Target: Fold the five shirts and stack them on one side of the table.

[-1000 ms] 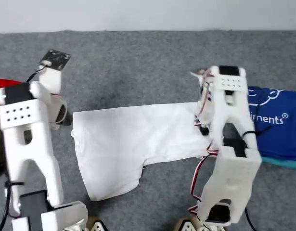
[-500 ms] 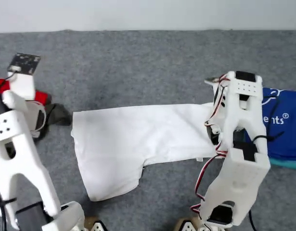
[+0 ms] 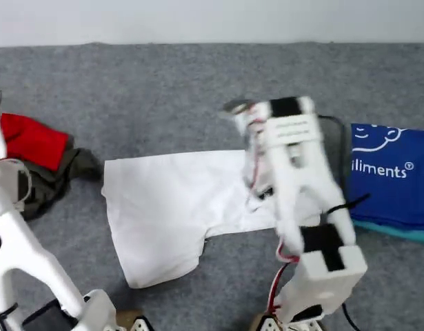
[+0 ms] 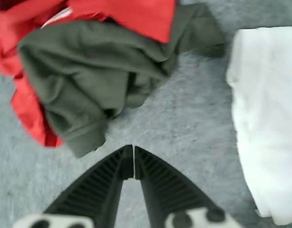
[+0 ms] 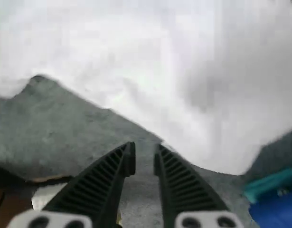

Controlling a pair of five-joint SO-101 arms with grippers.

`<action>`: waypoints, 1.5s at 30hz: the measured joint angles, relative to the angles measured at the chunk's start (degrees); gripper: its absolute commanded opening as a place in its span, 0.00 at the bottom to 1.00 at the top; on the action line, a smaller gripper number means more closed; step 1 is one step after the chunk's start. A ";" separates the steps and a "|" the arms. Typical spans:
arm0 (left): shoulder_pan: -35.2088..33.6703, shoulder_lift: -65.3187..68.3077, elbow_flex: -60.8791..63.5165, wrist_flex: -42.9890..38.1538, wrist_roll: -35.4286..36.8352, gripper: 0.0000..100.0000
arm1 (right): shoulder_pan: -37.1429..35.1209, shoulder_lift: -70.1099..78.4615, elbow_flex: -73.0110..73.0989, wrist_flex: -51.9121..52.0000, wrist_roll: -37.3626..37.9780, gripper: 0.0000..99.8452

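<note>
White cotton T-shirt (image 3: pixel 177 207), half folded, lies mid-table on the grey felt table top (image 3: pixel 198 89), same spot as 1 s ago. The right arm has swung from the shirt's right end toward centre, and now sits over its right part. The right gripper (image 5: pixel 144 147) has its jaws a crack apart, holding nothing. The left arm has pulled back to the left edge, and the left gripper (image 4: pixel 133 151) is closed and empty. That uncovers the crumpled red shirt (image 3: pixel 32 138) and the olive-green shirt (image 3: pixel 49 186) at the left edge. The folded blue printed shirt (image 3: pixel 391 179) is at the right edge. Prob. next fold is pending, w/ most shirts left.
</note>
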 measured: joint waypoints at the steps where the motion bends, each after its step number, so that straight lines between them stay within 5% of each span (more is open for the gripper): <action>1: -1.23 0.00 0.00 0.00 0.00 0.01 | -2.73 -1.23 1.85 0.00 0.70 0.16; 11: -3.34 0.00 0.00 0.00 0.00 0.01 | -29.36 -7.30 16.79 -9.32 1.32 0.19; 21: -3.43 0.00 0.00 0.00 0.00 0.02 | -47.47 -6.15 17.58 -20.57 -3.25 0.19; 33: -3.43 0.00 0.00 0.00 0.00 0.02 | -50.11 7.38 17.32 -25.14 -3.60 0.19; 39: -3.43 0.00 0.00 0.00 0.00 0.02 | -49.85 8.70 16.79 -27.69 -3.78 0.01; 45: -3.43 0.00 0.00 0.00 0.00 0.02 | -48.97 9.23 16.70 -29.89 -3.78 0.01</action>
